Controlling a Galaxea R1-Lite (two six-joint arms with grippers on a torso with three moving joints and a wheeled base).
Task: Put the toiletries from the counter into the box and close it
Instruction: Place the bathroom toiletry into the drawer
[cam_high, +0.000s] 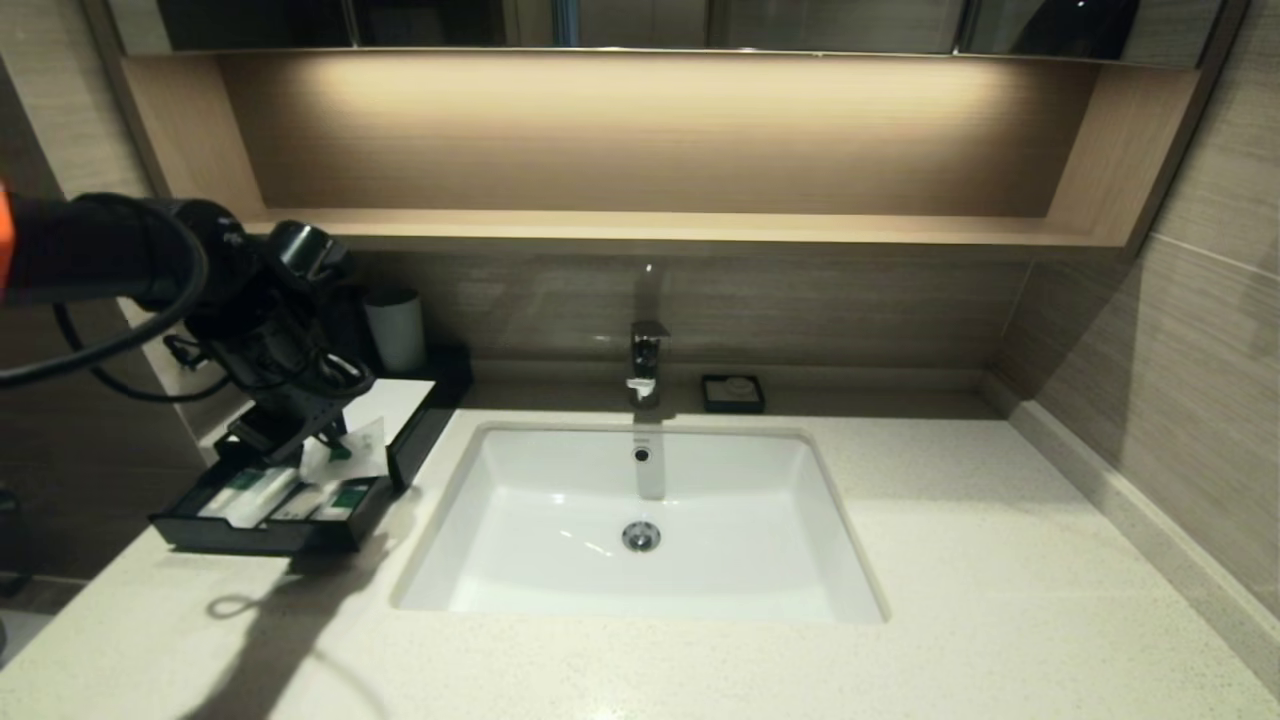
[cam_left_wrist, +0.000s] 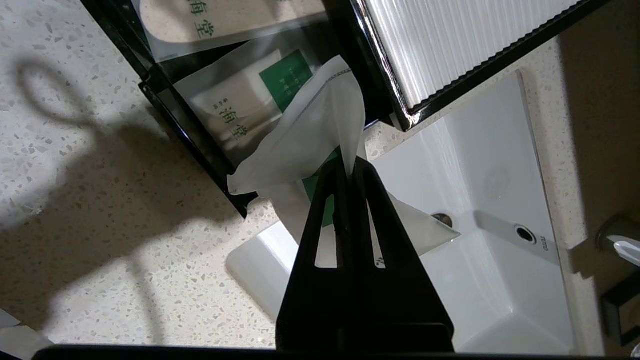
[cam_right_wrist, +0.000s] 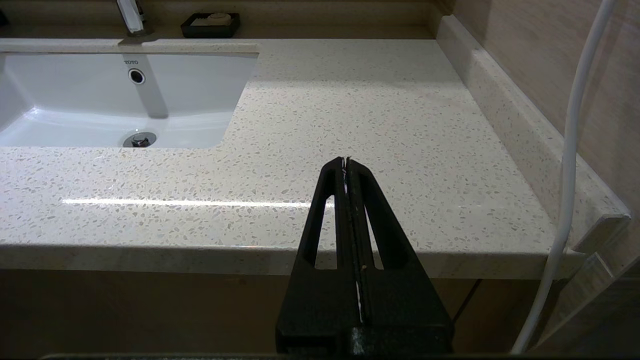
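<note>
counter (cam_high: 950, 560) (pale speckled stone) surrounds white sink (cam_high: 560, 590) beneath wooden shelf (cam_high: 700, 228).

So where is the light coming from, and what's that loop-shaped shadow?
Head view: a warm strip glows under the wooden shelf, and the counter is evenly lit. Left wrist view: a cable's looped shadow falls on the counter beside the box, and glare streaks its ribbed white top. Right wrist view: a bright streak of glare runs across the counter's front.
</note>
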